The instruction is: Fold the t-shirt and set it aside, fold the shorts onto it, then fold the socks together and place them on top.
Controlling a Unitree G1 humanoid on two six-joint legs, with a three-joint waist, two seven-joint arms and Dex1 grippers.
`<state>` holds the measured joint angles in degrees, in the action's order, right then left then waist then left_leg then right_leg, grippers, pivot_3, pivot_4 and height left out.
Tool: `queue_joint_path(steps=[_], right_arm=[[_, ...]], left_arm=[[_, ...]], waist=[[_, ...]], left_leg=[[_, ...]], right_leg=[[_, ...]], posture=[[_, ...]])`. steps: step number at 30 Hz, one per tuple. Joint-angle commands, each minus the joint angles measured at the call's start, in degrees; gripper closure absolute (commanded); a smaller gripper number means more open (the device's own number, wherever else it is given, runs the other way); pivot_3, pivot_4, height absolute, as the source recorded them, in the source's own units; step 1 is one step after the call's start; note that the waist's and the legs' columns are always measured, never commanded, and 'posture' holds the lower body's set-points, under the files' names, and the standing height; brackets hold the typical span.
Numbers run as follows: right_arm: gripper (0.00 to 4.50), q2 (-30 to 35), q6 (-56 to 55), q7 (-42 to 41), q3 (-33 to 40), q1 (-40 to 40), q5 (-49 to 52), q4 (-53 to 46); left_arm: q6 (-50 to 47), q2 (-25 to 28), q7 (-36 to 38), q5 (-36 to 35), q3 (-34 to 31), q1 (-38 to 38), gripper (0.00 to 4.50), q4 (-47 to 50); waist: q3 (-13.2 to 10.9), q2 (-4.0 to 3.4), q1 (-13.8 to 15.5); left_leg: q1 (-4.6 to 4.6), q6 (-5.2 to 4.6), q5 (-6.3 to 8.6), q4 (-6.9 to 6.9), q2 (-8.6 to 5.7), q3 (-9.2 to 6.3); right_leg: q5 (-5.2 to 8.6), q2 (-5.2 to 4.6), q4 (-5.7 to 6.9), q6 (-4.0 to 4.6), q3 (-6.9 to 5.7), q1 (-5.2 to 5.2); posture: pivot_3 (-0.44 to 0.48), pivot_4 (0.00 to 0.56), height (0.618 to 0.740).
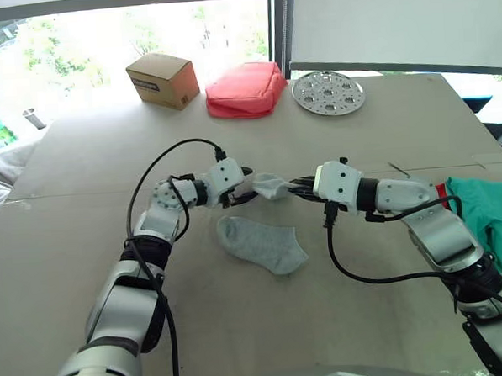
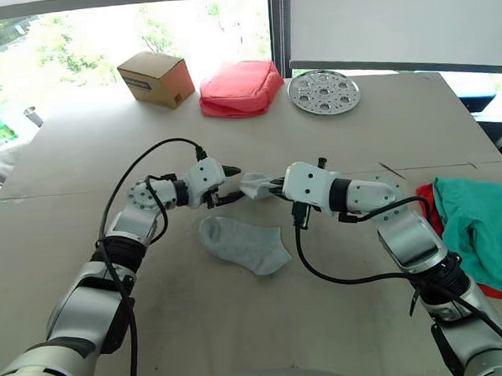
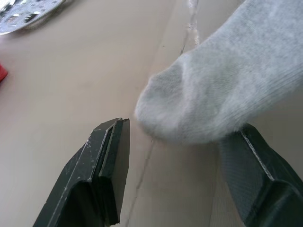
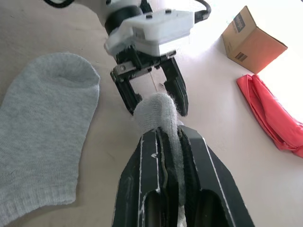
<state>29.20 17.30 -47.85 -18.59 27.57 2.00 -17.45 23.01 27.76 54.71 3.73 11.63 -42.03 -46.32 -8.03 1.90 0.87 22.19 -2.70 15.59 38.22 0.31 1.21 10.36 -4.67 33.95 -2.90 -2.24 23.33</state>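
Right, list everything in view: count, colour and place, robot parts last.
socks: two, light grey; one flat on the table at centre, one held up between the two tools.
shorts: one, teal-green, near the table's right edge, lying on the t-shirt.
t-shirt: one, red, under the shorts.
cardboard box: one, brown, far side, left.
padded pouch: one, coral-pink, far side, centre.
perforated metal disc: one, silver, far side, right of the pouch.
table: one, beige.
left tool: black fingers open around the sock's toe.
right tool: black fingers shut on the held sock.
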Motion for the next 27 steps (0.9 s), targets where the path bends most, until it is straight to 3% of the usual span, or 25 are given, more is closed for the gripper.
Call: queue_joint_path(steps=[1, 5, 6, 9, 12, 16, 19, 22, 27], right_arm=[[4.5, 0.4, -0.4, 0.8, 2.5, 0.0, 0.5, -2.0], [4.5, 0.8, -1.1, 1.3, 3.4, -0.6, 0.5, -1.5], [4.5, 0.8, -1.5, 1.5, 3.8, -0.8, 0.5, -1.4], [4.5, 1.4, -3.7, 1.1, 5.3, -1.9, 1.6, -1.7], [4.5, 2.4, -8.8, -1.0, 5.8, -4.4, 3.4, -2.7], [4.5, 3.8, -12.3, -3.8, 4.5, -10.2, 5.4, -6.5], [4.5, 4.8, -16.0, -5.8, 2.7, -12.7, 4.5, -6.4], [4.5, 5.1, -18.6, -6.9, 1.1, -13.8, 3.9, -5.5], [4.5, 6.0, -27.1, -8.9, -2.2, -14.6, 0.1, -1.4]], left_arm=[[5.2, -0.8, 0.3, 0.6, 0.1, -2.3, 2.29, -2.1], [9.0, 0.6, 1.3, 0.5, -0.7, -3.5, 4.26, -3.1], [10.0, 1.7, 1.2, 0.3, -1.3, -3.6, 4.45, -2.5], [12.0, 6.4, 2.4, -2.0, -3.8, -1.3, 4.45, 3.5], [9.5, 11.8, 2.7, -6.0, -7.7, 5.4, 4.45, 15.5], [1.2, 17.7, -2.0, -10.1, -17.8, 23.8, 4.45, 40.1], [-2.3, 18.2, -5.6, -9.4, -23.4, 37.4, 4.45, 53.8], [-2.3, 17.4, -8.4, -6.1, -25.5, 44.9, 4.45, 58.6], [-1.6, 15.8, -12.9, -0.6, -24.4, 48.9, 4.45, 60.8]], waist=[[0.0, 0.0, 0.0], [0.0, 0.0, 0.0], [0.0, 0.0, -0.1], [0.0, 0.0, -0.1], [0.0, -0.05, -0.2], [0.0, -0.11, -0.4], [-0.1, -0.24, -0.3], [-0.1, -0.28, 0.2], [-0.1, -0.23, 0.4]], left_leg=[[0.0, 0.0, 0.0, 0.0, 0.0, 0.0], [0.0, 0.0, 0.0, 0.0, 0.01, -0.01], [0.0, 0.0, 0.0, 0.0, 0.02, -0.02], [-0.01, -0.01, 0.0, -0.01, 0.04, -0.07], [-0.04, 0.0, 0.01, -0.03, 0.19, -0.19], [-0.15, 0.01, 0.01, -0.16, 0.3, -0.12], [-0.23, 0.01, 0.03, -0.19, 0.33, -0.06], [-0.28, 0.01, 0.05, -0.17, 0.3, -0.09], [-0.32, 0.01, 0.06, -0.14, 0.26, -0.12]], right_leg=[[0.0, 0.0, 0.0, 0.0, -0.01, 0.0], [0.0, 0.0, -0.01, 0.0, -0.01, 0.0], [0.0, 0.0, -0.01, 0.0, -0.01, 0.0], [0.0, -0.01, -0.01, -0.01, -0.02, 0.0], [-0.01, -0.05, -0.01, -0.01, 0.01, 0.03], [0.0, -0.14, 0.0, 0.0, 0.07, 0.02], [0.04, -0.27, -0.01, 0.08, 0.15, -0.01], [0.13, -0.34, -0.05, 0.2, 0.0, -0.01], [0.15, -0.33, -0.09, 0.18, -0.12, -0.12]], posture=[[0.0, 0.15, 0.739], [0.0, 0.15, 0.739], [0.0, 0.15, 0.739], [0.0, 0.15, 0.739], [0.0, 0.15, 0.739], [0.0, 0.15, 0.739], [0.0, 0.15, 0.739], [0.0, 0.15, 0.739], [0.0, 0.15, 0.739]])
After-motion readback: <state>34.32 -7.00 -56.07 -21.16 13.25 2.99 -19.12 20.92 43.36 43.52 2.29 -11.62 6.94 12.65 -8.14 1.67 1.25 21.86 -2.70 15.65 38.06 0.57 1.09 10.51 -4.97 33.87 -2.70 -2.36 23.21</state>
